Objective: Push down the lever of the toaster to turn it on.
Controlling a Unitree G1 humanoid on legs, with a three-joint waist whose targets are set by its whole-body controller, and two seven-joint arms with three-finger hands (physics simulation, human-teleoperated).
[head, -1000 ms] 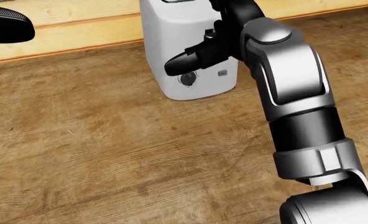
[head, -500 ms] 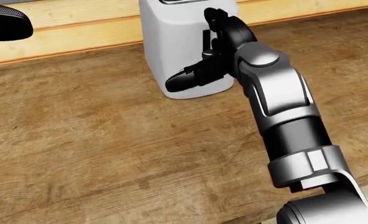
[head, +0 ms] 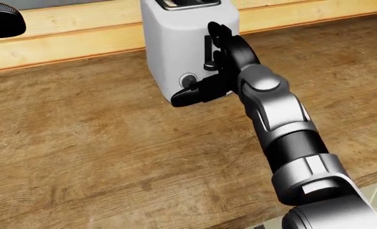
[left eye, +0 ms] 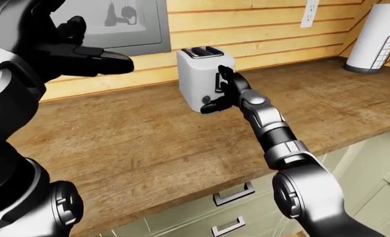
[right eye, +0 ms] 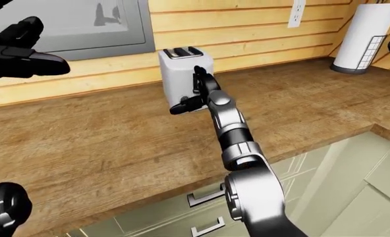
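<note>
The white toaster (head: 176,43) stands on the wooden counter (head: 80,157) against the wood wall, near the top middle of the head view. Its black lever (head: 208,64) sits low in the slot on the face towards me, above a round knob (head: 188,80). My right hand (head: 208,71) is open and lies against that face at the lever, with the fingers (head: 217,33) pointing up and the thumb (head: 182,98) reaching left below the knob. My left hand (left eye: 83,52) is open and empty, raised at the upper left, far from the toaster.
A paper towel roll (left eye: 373,39) stands at the counter's far right. A wall outlet (left eye: 308,12) and a grey framed panel (left eye: 126,24) are on the wall. Drawers with handles (left eye: 231,195) sit under the counter's near edge.
My right hand has slid down the toaster's face, the thumb now below the knob. The lever sits lower in its slot. The view has shifted slightly.
</note>
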